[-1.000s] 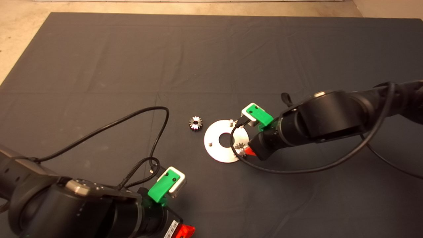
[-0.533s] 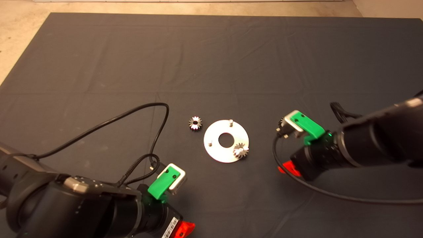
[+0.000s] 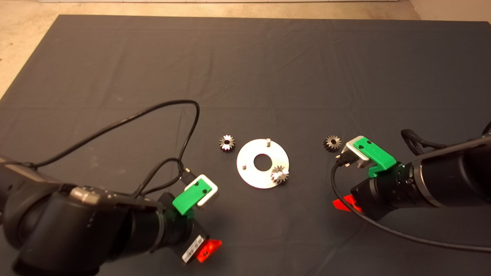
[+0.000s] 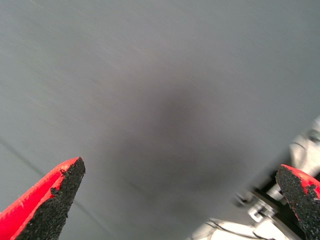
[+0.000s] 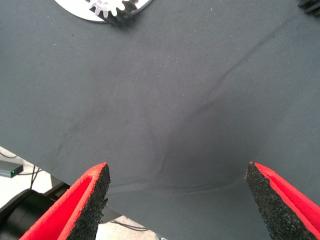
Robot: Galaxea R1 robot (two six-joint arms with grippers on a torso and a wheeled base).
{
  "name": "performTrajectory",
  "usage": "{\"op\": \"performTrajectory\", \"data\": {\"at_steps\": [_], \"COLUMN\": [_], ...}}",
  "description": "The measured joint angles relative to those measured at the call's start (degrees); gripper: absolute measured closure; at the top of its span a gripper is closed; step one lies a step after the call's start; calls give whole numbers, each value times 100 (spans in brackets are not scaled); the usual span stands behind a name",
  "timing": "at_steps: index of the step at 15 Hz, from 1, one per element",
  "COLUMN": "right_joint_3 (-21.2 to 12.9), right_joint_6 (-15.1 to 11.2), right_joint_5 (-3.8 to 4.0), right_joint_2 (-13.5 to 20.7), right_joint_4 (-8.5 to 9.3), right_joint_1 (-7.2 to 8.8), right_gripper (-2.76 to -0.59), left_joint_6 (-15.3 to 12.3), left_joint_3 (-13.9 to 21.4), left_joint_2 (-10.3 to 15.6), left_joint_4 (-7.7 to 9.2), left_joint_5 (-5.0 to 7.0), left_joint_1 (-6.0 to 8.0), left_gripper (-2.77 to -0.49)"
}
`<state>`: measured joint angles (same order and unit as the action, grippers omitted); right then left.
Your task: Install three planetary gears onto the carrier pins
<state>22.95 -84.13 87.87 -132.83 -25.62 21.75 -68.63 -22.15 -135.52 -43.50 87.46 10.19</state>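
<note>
The silver disc (image 3: 251, 176) lies mid-mat. One planetary gear (image 3: 279, 174) sits on its near-right carrier pin. The far carrier pin (image 3: 268, 141) and the left carrier pin (image 3: 243, 166) stand bare. A second gear (image 3: 227, 143) lies on the mat just left of the disc, and a third gear (image 3: 332, 143) lies to its right. My right gripper (image 3: 344, 204) hovers right of the disc, open and holding nothing (image 5: 182, 200); its wrist view catches the seated gear (image 5: 114, 7) at the disc's edge. My left gripper (image 3: 206, 251) is near the mat's front edge, open (image 4: 175, 200) over bare mat.
The dark mat (image 3: 245, 69) stretches far behind the disc. Black cables (image 3: 153, 115) loop from the left arm toward the gear on the left. A cable (image 3: 383, 230) trails from the right arm. Bare floor (image 3: 23, 46) borders the mat at the far left.
My right gripper has pulled back to the right from the disc, leaving a gear on the near-right pin and uncovering the gear at the right. The left arm has shifted slightly.
</note>
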Motion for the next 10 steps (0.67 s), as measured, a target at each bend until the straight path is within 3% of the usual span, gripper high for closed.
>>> {"op": "performTrajectory", "data": {"at_steps": [2,4,7,10], "right_joint_3": [-30,-35,-69,-94], "right_joint_6": [-97,-193,-285,-321], "right_joint_5": [0,2,-2,1], "right_joint_2": [30,33,28,-6], "right_joint_4": [7,20,29,41], "right_joint_1": [-1,-1,-1,-1], "right_gripper": [-202,-202,-202,-202], "left_joint_6": [232,416,765,1003], "left_joint_3": [-209,-218,-566,-1120], "left_joint_2": [0,0,-4,-209], "left_joint_4": [-2,119,348,453], "left_joint_5": [6,-6,-277,-359], "left_joint_1": [116,275,380,463], "left_gripper": [-277,-277,-277,-277]}}
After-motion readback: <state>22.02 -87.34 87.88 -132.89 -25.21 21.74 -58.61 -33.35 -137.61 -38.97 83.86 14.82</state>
